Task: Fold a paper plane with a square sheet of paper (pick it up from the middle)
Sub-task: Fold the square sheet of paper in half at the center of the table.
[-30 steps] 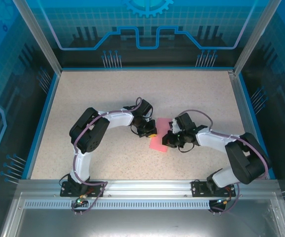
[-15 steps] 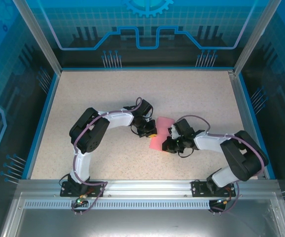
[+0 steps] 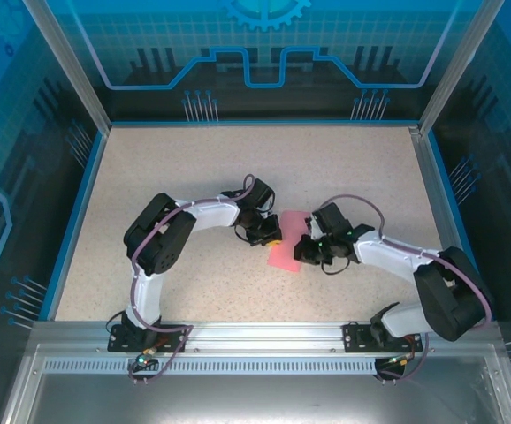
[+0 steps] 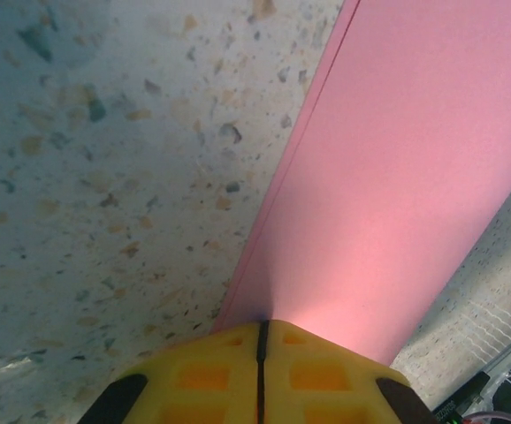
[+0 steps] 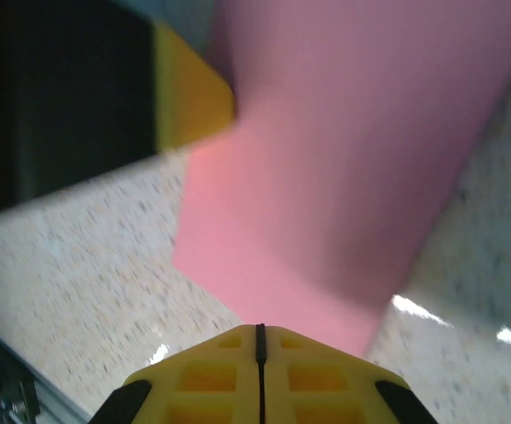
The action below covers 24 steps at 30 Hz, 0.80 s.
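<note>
Mid-fold stage. Thin pink-red paper sheet (image 3: 288,250) (image 4: 397,177) (image 5: 326,177), narrow strip, lying mid speckled table (image 3: 194,168) between left gripper (image 3: 272,235) (image 4: 261,331) and right gripper (image 3: 305,251) (image 5: 259,334). Both pincers pressed together at paper edges; pinch unconfirmed. Next, probably: firm creasing along fold.

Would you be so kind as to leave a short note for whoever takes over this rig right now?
Left end effector: shut, tips at the left long edge of the paper.
Right end effector: shut, tips at the paper's opposite side. I cannot tell whether either one pinches it.
Paper: mid-table, between the two arms.
Done: it is a narrow oblong rather than a square, with a layered long edge in the left wrist view, so it seems folded at least once.
Left: no pointed nose or wings yet, so most of the plane folds remain.
</note>
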### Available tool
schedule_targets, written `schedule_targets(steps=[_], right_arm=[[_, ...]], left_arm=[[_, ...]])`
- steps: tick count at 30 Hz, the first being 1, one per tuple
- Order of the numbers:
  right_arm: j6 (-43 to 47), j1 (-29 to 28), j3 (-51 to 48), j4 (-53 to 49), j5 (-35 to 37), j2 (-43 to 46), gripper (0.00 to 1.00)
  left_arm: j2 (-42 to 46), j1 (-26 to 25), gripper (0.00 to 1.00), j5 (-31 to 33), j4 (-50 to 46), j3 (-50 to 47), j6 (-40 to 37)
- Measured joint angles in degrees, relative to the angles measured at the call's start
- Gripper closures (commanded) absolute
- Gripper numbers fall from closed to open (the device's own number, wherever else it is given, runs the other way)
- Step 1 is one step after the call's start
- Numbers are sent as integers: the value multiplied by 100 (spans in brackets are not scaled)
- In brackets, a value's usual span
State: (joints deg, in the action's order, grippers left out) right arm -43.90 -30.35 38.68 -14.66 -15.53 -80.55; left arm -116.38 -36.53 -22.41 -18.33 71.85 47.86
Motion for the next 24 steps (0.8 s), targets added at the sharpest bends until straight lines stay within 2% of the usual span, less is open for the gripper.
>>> schedule_targets(steps=[10, 18, 24], right_arm=[[131, 7, 717, -52, 527, -1307, 93], [164, -7, 981, 87, 365, -1663, 93], [-256, -114, 1088, 625, 153, -1934, 94]], left_arm=[[74, -39, 82, 103, -245, 74, 26], [568, 33, 77, 229, -345, -72, 155], [1097, 286, 77, 330, -173, -542, 223]])
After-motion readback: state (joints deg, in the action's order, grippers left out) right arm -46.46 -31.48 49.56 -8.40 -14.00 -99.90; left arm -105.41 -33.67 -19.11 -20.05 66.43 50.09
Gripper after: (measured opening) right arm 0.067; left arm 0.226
